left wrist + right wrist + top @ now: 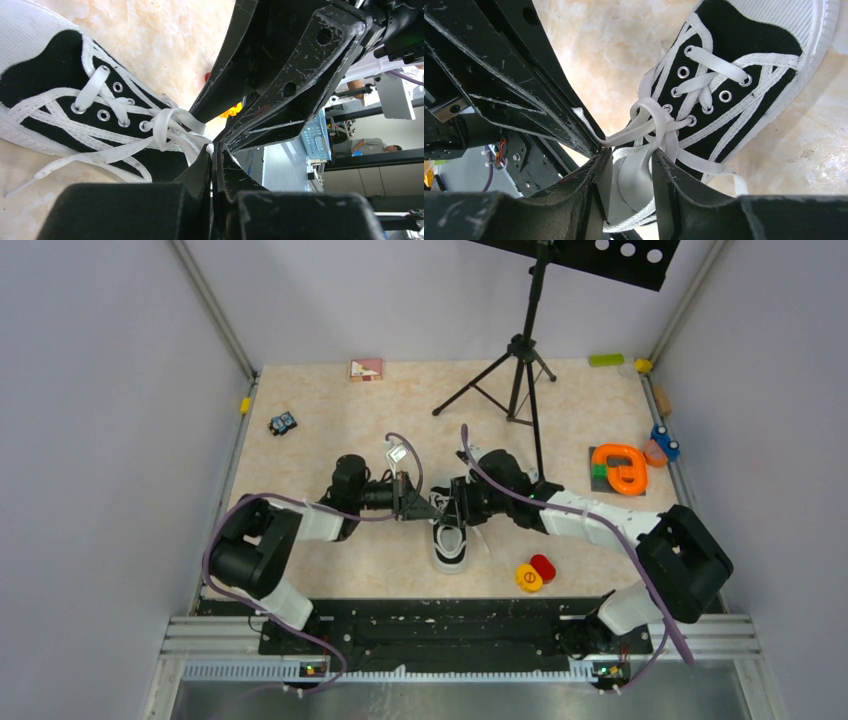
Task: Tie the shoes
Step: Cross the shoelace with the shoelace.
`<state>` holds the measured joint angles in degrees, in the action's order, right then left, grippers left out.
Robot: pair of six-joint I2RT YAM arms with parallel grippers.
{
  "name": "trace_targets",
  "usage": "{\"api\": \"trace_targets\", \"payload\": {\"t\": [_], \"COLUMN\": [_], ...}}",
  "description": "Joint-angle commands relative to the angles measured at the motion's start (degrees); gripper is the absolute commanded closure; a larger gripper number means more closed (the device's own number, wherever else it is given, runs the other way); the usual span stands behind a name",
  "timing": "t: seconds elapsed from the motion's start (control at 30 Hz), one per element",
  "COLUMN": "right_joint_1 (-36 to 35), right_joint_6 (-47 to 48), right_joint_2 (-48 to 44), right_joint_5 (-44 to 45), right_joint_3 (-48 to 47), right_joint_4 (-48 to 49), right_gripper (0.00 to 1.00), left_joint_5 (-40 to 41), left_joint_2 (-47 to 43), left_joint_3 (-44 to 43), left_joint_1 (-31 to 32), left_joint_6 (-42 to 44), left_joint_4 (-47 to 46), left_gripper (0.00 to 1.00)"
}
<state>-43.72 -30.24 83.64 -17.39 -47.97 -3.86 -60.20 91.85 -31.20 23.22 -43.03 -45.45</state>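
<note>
Sneaker [450, 546] was set on table [330, 440]; lace [172, 122] was pinched by left claw [214, 152]; right claw [630, 161] grip could not be told.

**Sneaker** [450, 548]: one, small, low-top. Black canvas upper, white ribbed toe cap [25, 30], white sole rim [805, 85], metal eyelets [725, 95].

**Position:** stands on its sole on the bench [340, 430], about mid-width, in the near half. Toe points to the far side, heel to the near edge.

**Laces** [716, 70]: white and flat, crossed through the eyelets. They are gathered at the top into a loose, half-formed knot [651, 117], with strands drawn out from it to left and right. One free end [30, 182] lies on the bench beside the sole.
</note>
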Motion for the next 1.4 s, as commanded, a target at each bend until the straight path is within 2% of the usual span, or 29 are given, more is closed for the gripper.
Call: {"api": "trace_targets", "payload": {"t": [0.0,0.3,0.57,1.07,1.37], "right_joint_1": [-0.51,0.08,1.97,5.42,8.92], "right_joint_6": [-1.35,-2.79,-3.52,-1.83,-3.94], "right_joint_2": [-2.44,-3.43,-5.99,-3.69,-4.87], "right_joint_5": [0.68,0.88,1.53,-1.34,-0.32], "right_joint_3": [0.21,0.94,2.08,0.91,2.51], "right_joint_4": [4.18,6.34,7.08,2.54,5.67], "right_gripper": [0.63,0.58,0.57,0.56,0.49], "left_joint_5": [2.19,3.50,3.26,2.47,1.79], "left_joint_2": [-1.17,0.76,1.18,1.05,1.30], "left_joint_3": [1.74,3.90,3.63,2.48,2.37], "left_joint_1": [0.24,-0.71,-1.26,-1.53,-1.56], "left_joint_6": [2.11,0.68,1.02,0.71,0.67], "left_joint_4": [-3.23,-10.04,-9.80,-9.57,-9.60], "left_gripper": [1.00,1.00,1.00,1.00,1.00]}}
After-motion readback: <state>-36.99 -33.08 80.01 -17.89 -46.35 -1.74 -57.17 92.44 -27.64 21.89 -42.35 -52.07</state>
